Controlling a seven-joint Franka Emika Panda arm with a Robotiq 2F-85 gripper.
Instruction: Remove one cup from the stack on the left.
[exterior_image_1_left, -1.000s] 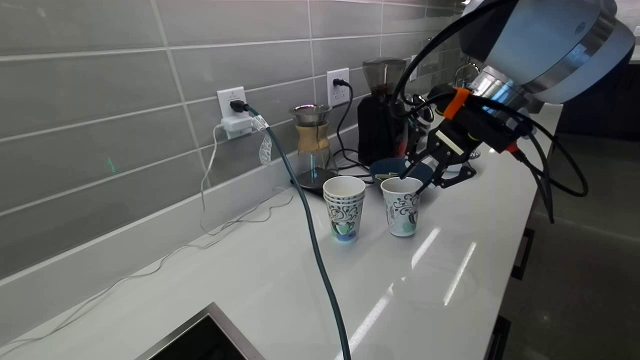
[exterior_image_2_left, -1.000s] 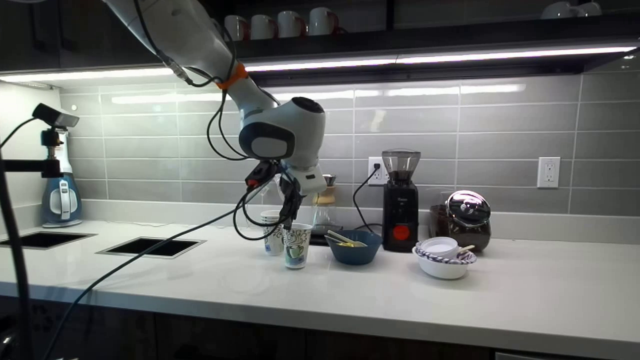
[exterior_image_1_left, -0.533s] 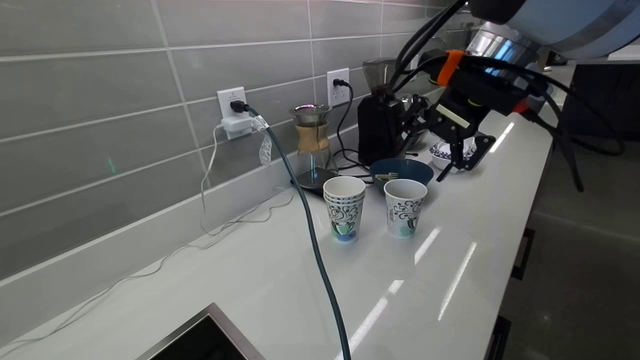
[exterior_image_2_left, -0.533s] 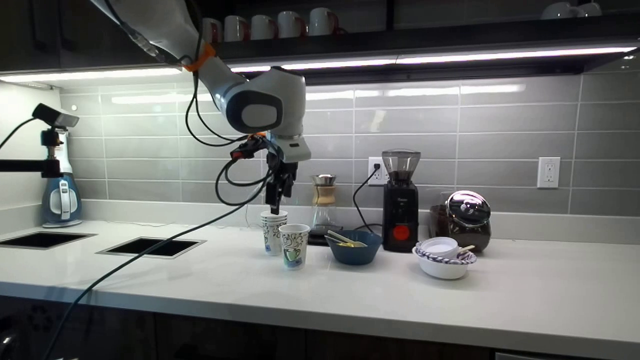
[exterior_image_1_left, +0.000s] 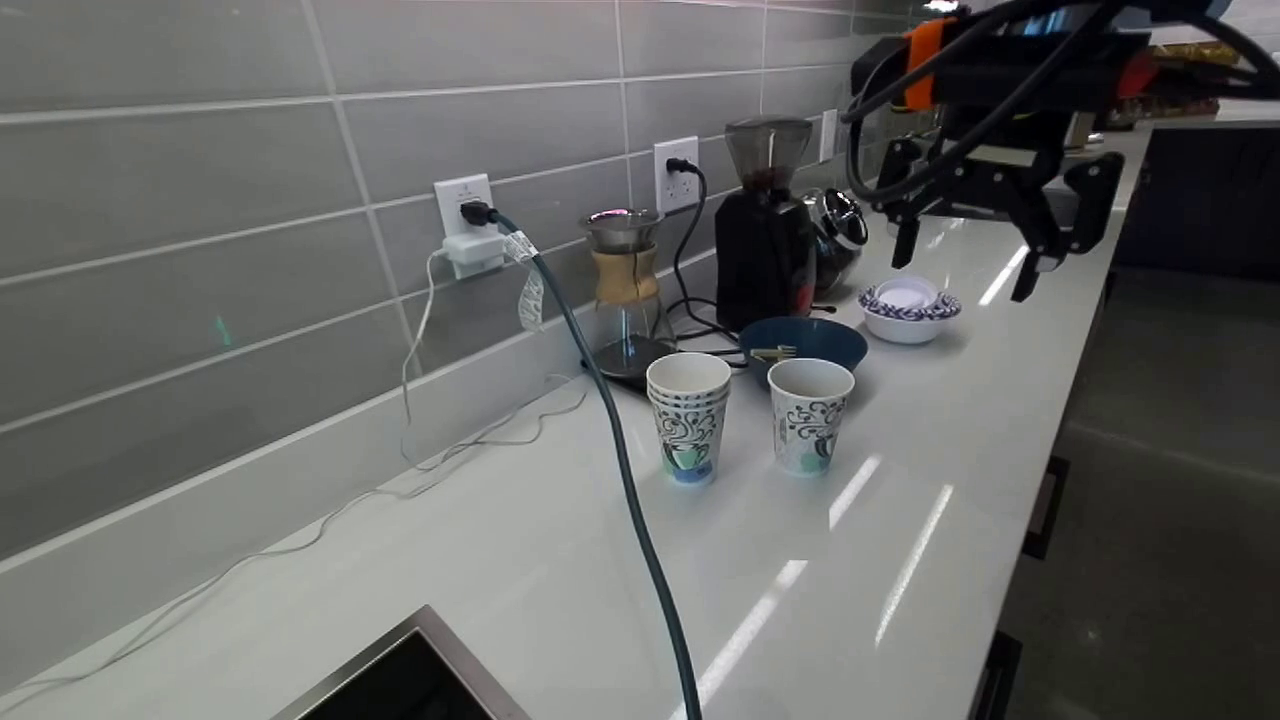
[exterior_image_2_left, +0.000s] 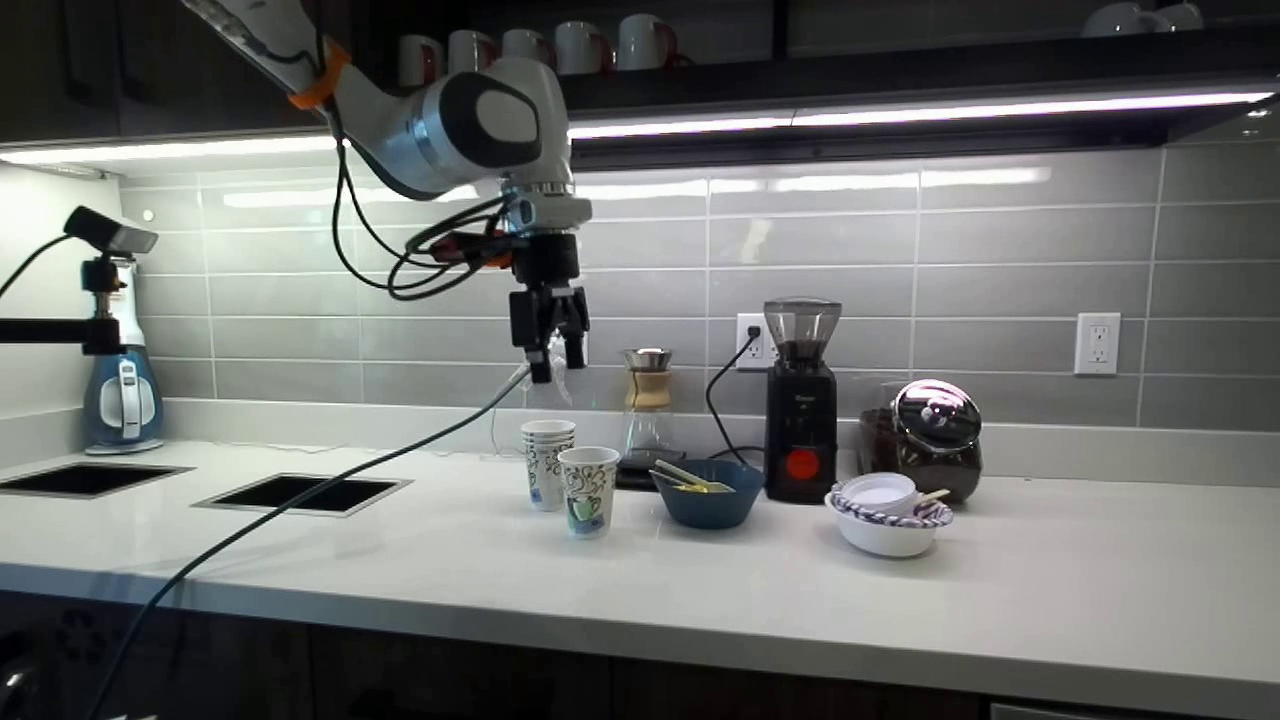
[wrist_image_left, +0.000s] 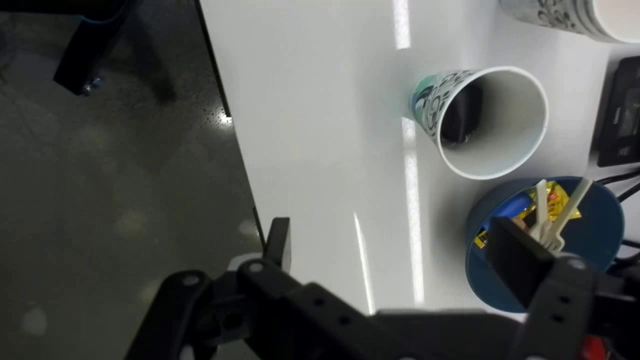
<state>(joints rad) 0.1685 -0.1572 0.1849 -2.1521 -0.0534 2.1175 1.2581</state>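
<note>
A single white paper cup with dark print (exterior_image_1_left: 810, 430) stands upright on the counter. Close beside it is the stack (exterior_image_1_left: 690, 430), a short nest of matching cups, with several rims showing at the top. Both appear in an exterior view as the cup (exterior_image_2_left: 588, 500) in front of the stack (exterior_image_2_left: 546, 470). In the wrist view the cup (wrist_image_left: 435, 102) lies ahead of the fingertips, its inside dark at the bottom, and the stack (wrist_image_left: 555, 15) is cut off at the corner. My gripper (exterior_image_1_left: 967, 268) hangs above the counter, clear of the cups, jaws wide apart and holding nothing.
A blue bowl (exterior_image_1_left: 815, 340) with forks and packets sits right behind the cup. Farther along stand a white bowl (exterior_image_2_left: 885, 535), a black grinder (exterior_image_2_left: 800, 430) and a glass coffee maker (exterior_image_2_left: 648, 420). A thick cable (exterior_image_1_left: 625, 470) passes beside the stack.
A second ago my fingers were around the single cup's rim. They have spread, let go and risen up and away, while the cup stays standing, barely shifted. The stack has not moved.
</note>
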